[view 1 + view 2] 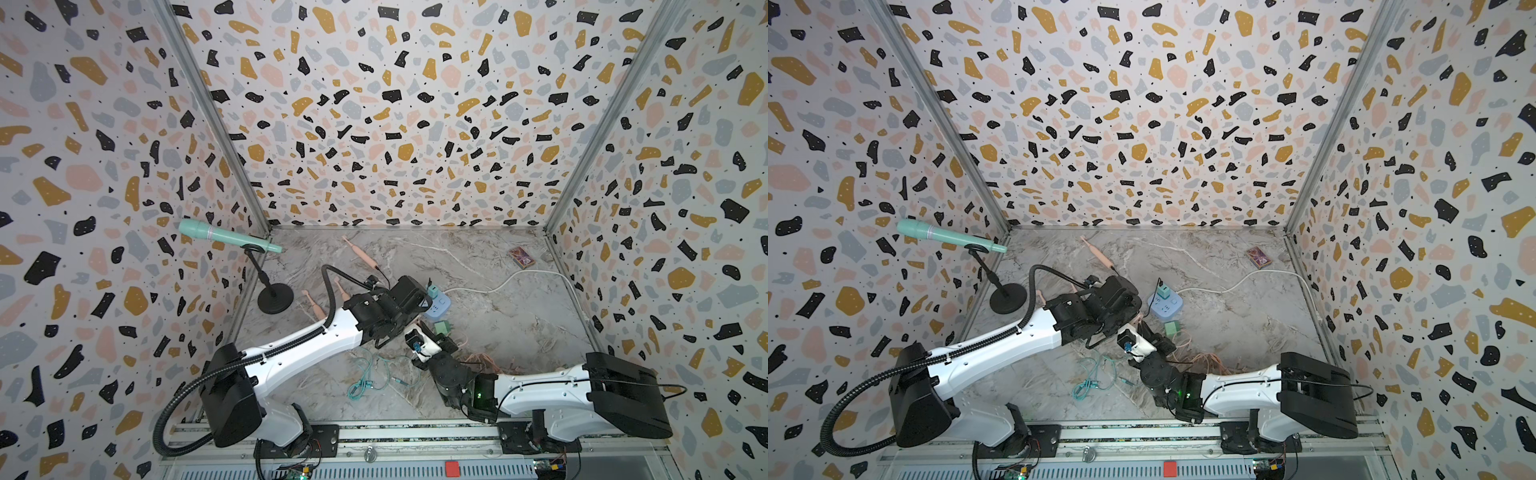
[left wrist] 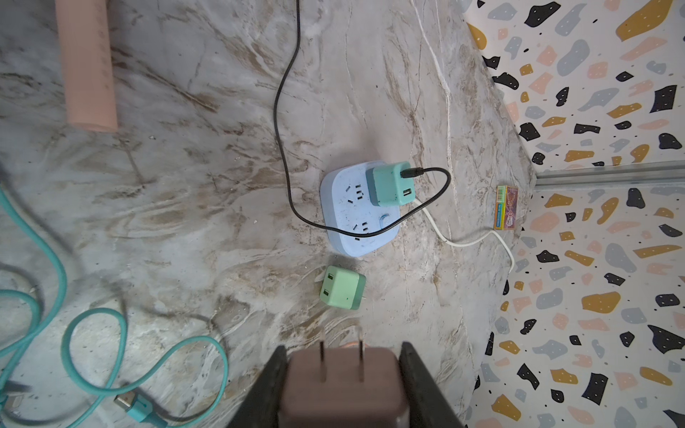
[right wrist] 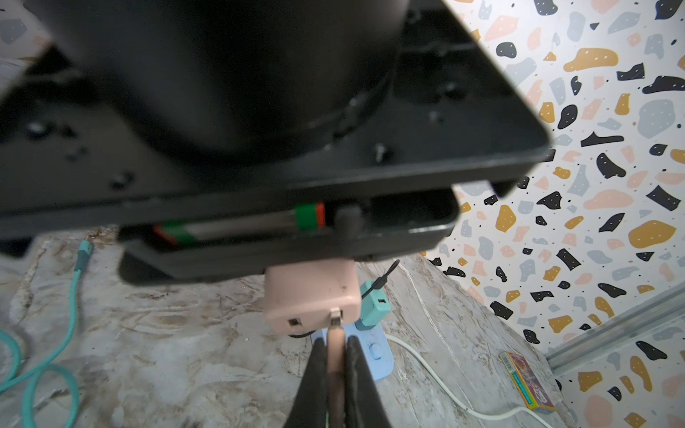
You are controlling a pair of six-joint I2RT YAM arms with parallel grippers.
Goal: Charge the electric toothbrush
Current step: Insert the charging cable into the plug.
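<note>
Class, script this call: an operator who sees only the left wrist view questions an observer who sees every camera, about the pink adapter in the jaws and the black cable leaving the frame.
Operator: What is behind the pink adapter in my left gripper?
Observer: The right gripper, shut on a pink cable plug, holds its metal tip at one of the adapter's ports.
Operator: Where does the black cable go?
Observer: In both top views a black cable leaves a pink toothbrush lying near the back wall; the left arm hides the stretch between.
</note>
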